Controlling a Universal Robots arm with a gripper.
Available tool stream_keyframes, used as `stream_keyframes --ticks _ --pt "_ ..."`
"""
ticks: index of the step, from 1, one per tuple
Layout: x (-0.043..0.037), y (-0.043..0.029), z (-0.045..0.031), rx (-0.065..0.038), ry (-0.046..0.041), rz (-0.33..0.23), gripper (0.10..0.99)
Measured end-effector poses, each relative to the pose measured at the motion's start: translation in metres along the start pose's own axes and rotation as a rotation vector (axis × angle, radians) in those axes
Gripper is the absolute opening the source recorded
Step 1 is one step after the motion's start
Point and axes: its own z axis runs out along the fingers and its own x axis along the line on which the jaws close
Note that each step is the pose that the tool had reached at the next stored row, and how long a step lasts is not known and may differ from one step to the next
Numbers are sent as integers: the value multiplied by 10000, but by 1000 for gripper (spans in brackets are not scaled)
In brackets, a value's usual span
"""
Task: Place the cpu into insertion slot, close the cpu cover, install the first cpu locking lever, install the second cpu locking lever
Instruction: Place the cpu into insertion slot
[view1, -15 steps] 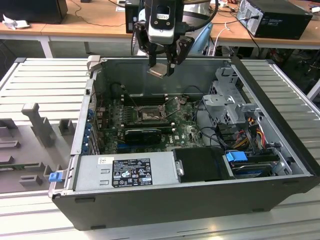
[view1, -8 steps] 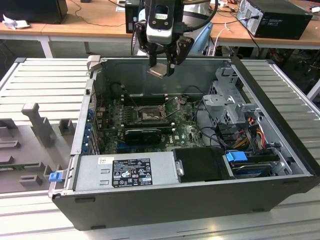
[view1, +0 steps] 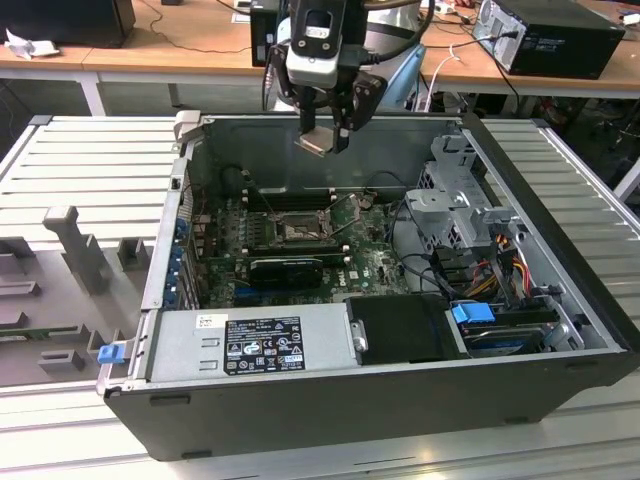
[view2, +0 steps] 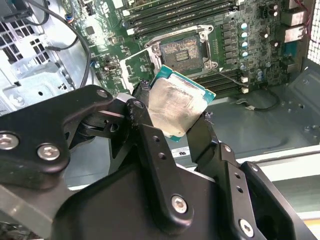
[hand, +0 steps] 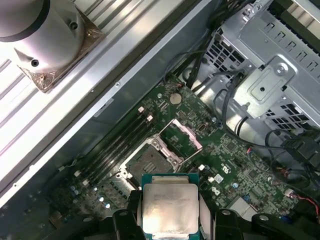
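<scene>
cpu (view2: 176, 106) well clear of insertion slot (view2: 183, 49)

In the exterior view the cpu (view1: 316, 142), held in the gripper (view1: 322, 140), hangs at 12 o'clock from the insertion slot (view1: 297, 228). The drive cage (view1: 465, 205) lies at the slot's 3 o'clock, the power supply (view1: 255, 340) at 6.

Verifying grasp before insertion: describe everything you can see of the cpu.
The cpu is a flat square chip. It has a pale silver-beige metal face, dull and smeared-looking, on a thin green board that shows as a rim. The claw grips it by two opposite edges, metal face toward both wrist cameras. It hangs above the open computer case, over the motherboard, apart from the insertion slot, which lies bare with the cpu cover swung open.
</scene>
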Motion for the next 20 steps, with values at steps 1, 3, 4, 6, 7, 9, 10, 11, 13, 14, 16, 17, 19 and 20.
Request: stream_keyframes --ticks 1,3,4,6,7,9,10,11,13,14,16,17,19,20 --pt "0 0 0 -3 -11 132 541" --pt "0 0 1 -7 -33 375 541" --pt "0 0 1 -12 -53 603 541" --pt "0 0 2 -19 -89 1011 541" --pt "0 0 2 -22 -102 1159 541" --pt "0 0 2 -28 -125 1421 541" --pt "0 0 3 -30 -137 1554 541" --pt "0 -1 3 -34 -152 1727 541" --pt "0 0 4 -38 -174 1982 541" --pt "0 0 4 -39 -180 2041 541" --pt "0 0 5 -42 -195 2204 541" --pt "0 0 5 -44 -202 2283 541" --pt "0 -1 5 -48 -218 2467 541" --pt "0 -1 5 -48 -224 2539 541"
